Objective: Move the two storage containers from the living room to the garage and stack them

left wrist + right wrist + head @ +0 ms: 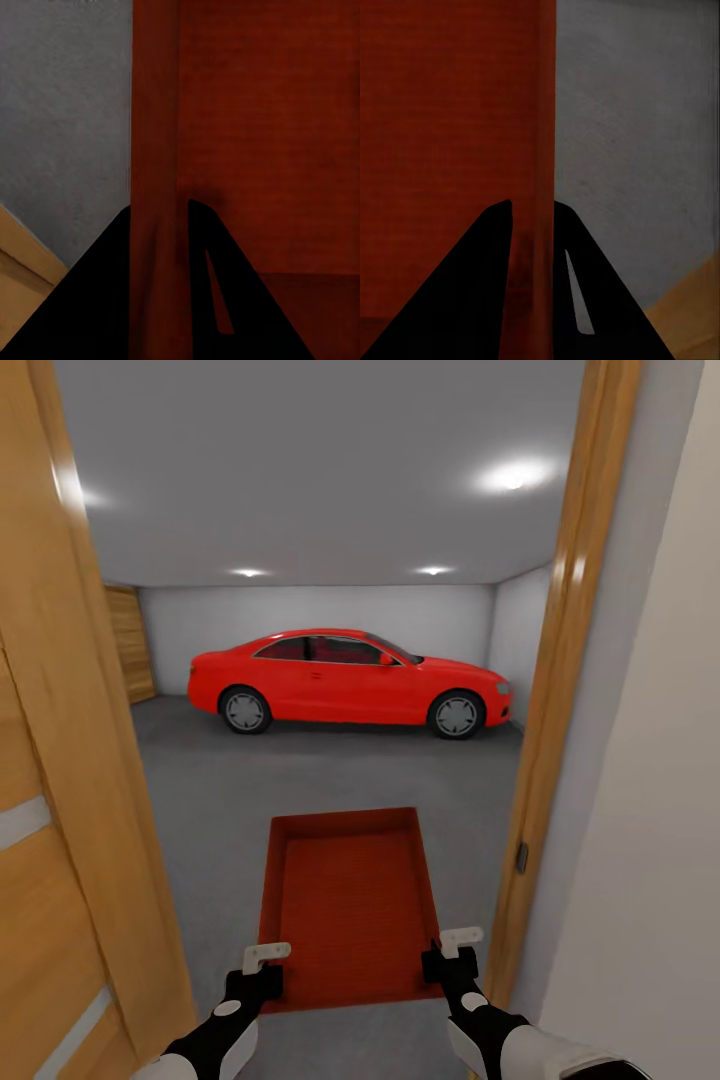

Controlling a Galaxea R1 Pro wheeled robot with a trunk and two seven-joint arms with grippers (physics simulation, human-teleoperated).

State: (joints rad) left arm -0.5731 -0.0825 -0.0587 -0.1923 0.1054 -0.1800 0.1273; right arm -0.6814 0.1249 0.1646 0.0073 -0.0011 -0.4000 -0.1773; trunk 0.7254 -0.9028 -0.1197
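In the doorway, the left gripper point(266, 954) and right gripper point(461, 938) each pinch a side wall of the storage container point(350, 900), held over the garage floor point(210, 800), red car point(350, 682) beyond, no lettering readable.

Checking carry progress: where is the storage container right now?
In the head view the storage container hangs low and central in the doorway, gripped by the left gripper and right gripper, facing the red car.

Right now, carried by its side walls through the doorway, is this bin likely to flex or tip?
The storage container looks rigid: its walls stay straight under both tools. It appears empty, so probably light. The left tool and right tool pinch only thin near-end walls, so the far end could sag.
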